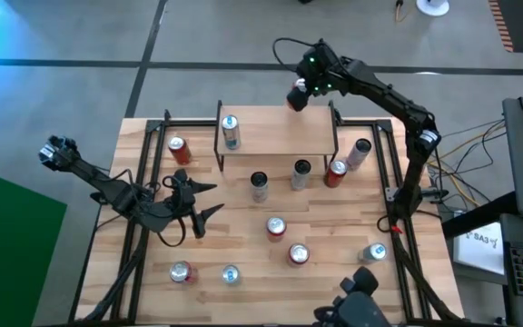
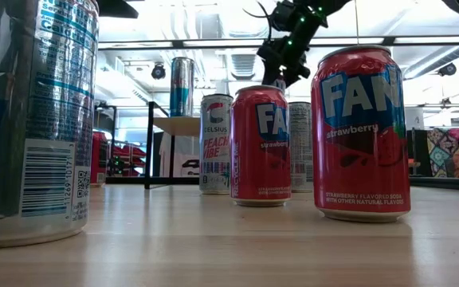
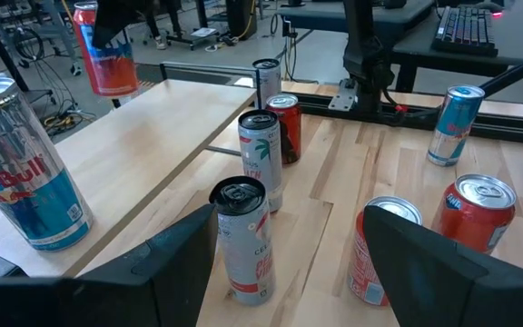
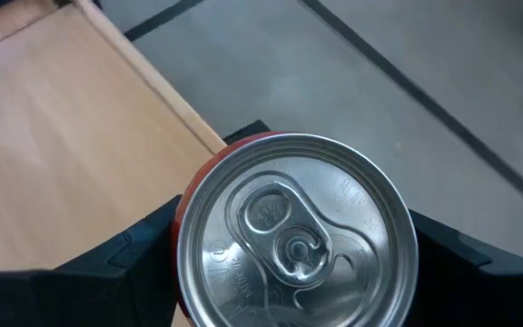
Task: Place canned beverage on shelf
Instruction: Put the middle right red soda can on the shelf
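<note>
The shelf (image 1: 275, 134) stands at the table's far middle, and a blue-and-silver can (image 1: 231, 133) is upright on its left part. My right gripper (image 1: 301, 89) is shut on a red canned beverage (image 1: 298, 97) over the shelf's far edge, right of its middle. In the right wrist view the can's silver top (image 4: 296, 243) fills the space between the fingers, with the shelf plank (image 4: 53, 136) beside it. My left gripper (image 1: 216, 198) hangs open over the table's left middle, holding nothing, its fingers (image 3: 175, 259) pointing toward the cans. My right gripper pinches the red can's side wall just below the top rim (image 4: 184, 232), one finger on each side of it. The fingers (image 4: 139, 254) come slanting down from the far right. The can hangs nearly upright (image 3: 107, 54), lifted clear above the shelf's far edge.
Several upright cans stand in front of the shelf: two black-topped ones (image 1: 259, 186) (image 1: 301, 173), a red one (image 1: 336, 171), more near the front (image 1: 276, 227) (image 1: 298, 254) (image 1: 375, 252) (image 1: 182, 271). A red can (image 1: 180, 150) stands left of the shelf. Black frame rails (image 1: 389, 182) border the table.
</note>
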Robot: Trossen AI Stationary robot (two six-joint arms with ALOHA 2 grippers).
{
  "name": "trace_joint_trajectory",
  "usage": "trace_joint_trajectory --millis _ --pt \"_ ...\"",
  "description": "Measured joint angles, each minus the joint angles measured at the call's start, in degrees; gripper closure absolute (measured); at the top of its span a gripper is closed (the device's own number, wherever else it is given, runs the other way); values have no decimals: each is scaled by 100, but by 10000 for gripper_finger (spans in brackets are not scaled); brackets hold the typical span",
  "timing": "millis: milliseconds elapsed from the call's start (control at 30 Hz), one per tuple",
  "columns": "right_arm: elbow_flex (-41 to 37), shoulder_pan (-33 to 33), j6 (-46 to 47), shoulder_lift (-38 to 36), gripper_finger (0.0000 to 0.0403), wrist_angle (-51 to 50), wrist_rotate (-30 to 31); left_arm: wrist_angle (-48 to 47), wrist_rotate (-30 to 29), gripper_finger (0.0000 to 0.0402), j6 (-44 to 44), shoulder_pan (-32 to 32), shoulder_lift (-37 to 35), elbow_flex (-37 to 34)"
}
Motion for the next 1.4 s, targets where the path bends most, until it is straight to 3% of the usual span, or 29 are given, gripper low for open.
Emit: trace_joint_trajectory --millis 533,1400 --pt "107 -152 -294 -48 115 -970 -3 30 0 141 -78 0 -2 0" --pt "70 -281 -258 -369 115 -932 14 20 4 141 -134 0 -2 0"
